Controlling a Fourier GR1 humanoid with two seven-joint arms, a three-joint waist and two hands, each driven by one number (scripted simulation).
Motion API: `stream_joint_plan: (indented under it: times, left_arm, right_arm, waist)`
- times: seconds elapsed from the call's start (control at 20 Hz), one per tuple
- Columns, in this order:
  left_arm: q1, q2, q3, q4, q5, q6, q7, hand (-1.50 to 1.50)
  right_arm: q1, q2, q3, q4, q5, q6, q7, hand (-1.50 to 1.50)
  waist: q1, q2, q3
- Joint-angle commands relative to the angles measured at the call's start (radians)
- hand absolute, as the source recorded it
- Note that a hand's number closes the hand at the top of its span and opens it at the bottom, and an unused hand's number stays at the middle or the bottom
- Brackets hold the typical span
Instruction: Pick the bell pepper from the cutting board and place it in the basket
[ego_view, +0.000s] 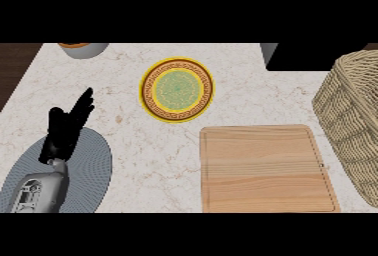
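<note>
A bare wooden cutting board (266, 167) lies at the lower right of the counter; no bell pepper shows on it or anywhere else. The wicker basket (354, 120) stands at the right edge, its inside hidden from this angle. My left hand (65, 130) rests open at the lower left, fingers straight and pointing up, above a grey round placemat (92, 170). My right hand does not appear in the head view.
A yellow patterned plate (178, 89) sits at the counter's middle. A grey bowl with an orange rim (83, 49) is at the far left edge. A dark appliance (310, 56) stands at the back right.
</note>
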Motion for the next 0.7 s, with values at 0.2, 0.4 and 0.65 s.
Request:
stream_joint_plan:
  times: [0.2, 0.4, 0.65]
  left_arm:
    - [0.011, -0.014, -0.011, -0.034, -0.004, 0.005, 0.043, 0.00]
    - [-0.013, 0.004, -0.002, -0.027, -0.013, 0.007, 0.047, 0.00]
    - [-0.011, -0.023, -0.012, -0.013, -0.026, 0.030, 0.032, 0.00]
  right_arm:
    - [0.010, -0.155, -0.187, 0.151, -0.088, -0.047, 0.012, -1.50]
    - [0.129, -0.200, -0.303, 0.173, -0.197, 0.039, -0.025, -1.50]
    - [0.190, -0.382, -0.399, 0.451, -0.247, 0.120, -0.188, -1.50]
  waist:
    - [0.002, 0.001, 0.001]
    - [-0.012, -0.001, 0.000]
    - [-0.004, 0.001, 0.002]
